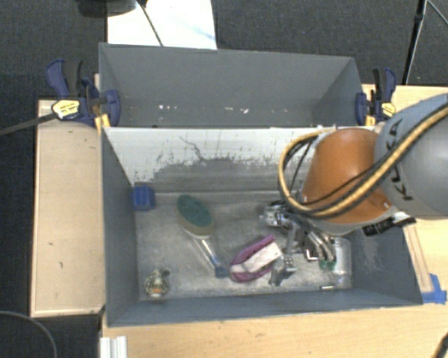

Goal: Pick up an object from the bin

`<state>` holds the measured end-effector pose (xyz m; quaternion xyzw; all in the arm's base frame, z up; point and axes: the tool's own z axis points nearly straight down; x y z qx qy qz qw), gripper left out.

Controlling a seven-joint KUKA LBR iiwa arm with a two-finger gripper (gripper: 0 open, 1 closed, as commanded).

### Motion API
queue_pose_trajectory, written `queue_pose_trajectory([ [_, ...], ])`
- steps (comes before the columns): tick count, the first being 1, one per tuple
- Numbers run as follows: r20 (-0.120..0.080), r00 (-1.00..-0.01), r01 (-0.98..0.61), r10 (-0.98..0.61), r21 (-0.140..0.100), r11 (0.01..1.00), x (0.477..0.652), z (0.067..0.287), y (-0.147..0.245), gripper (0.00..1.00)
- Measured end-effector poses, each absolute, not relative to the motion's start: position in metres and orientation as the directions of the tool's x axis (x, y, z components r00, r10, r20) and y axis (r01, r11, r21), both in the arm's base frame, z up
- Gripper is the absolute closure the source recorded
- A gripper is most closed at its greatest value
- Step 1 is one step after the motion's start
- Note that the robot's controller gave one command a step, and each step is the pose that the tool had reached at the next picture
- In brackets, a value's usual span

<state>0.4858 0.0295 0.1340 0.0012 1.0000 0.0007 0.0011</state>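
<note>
Reading left to right across the grey bin [209, 162]: a small blue block [142, 198] sits by the left wall, and a small glassy, rounded object [156, 282] lies near the front left corner. A brush with a dark green oval head [194, 212] follows, its clear handle running toward the front and ending at a blue tip. Right of centre lies the purple loop [246, 263], a thin band curled flat on the bin floor around a pale white tag. It is the thing nearest the gripper [285, 265], which stands low at the loop's right end, under the arm's orange cover. Whether the gripper touches the loop, and whether it is open or closed, cannot be told. The loop is judged light, soft and limp, so it would probably sag and swing when lifted rather than keep its shape, and a thin band lying flat offers little height to pinch. The better hold is likely across the white tag, or where band and tag bunch together, since that part looks thicker and less likely to slip out. A pale, partly clear item [338, 263] lies just right of the gripper, and its kind is unclear.
</note>
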Motion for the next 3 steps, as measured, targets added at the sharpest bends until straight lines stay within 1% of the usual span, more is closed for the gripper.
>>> queue_pose_trajectory([
  [1,0.001,-0.999,0.036,0.036,0.001,0.999,0.478,0.081,0.038,0.00],
  [2,-0.002,-0.999,0.037,0.037,0.001,0.999,0.479,0.084,0.038,1.00],
  [3,-0.009,-1.000,0.004,0.004,0.003,1.000,0.482,0.204,0.069,1.00],
])
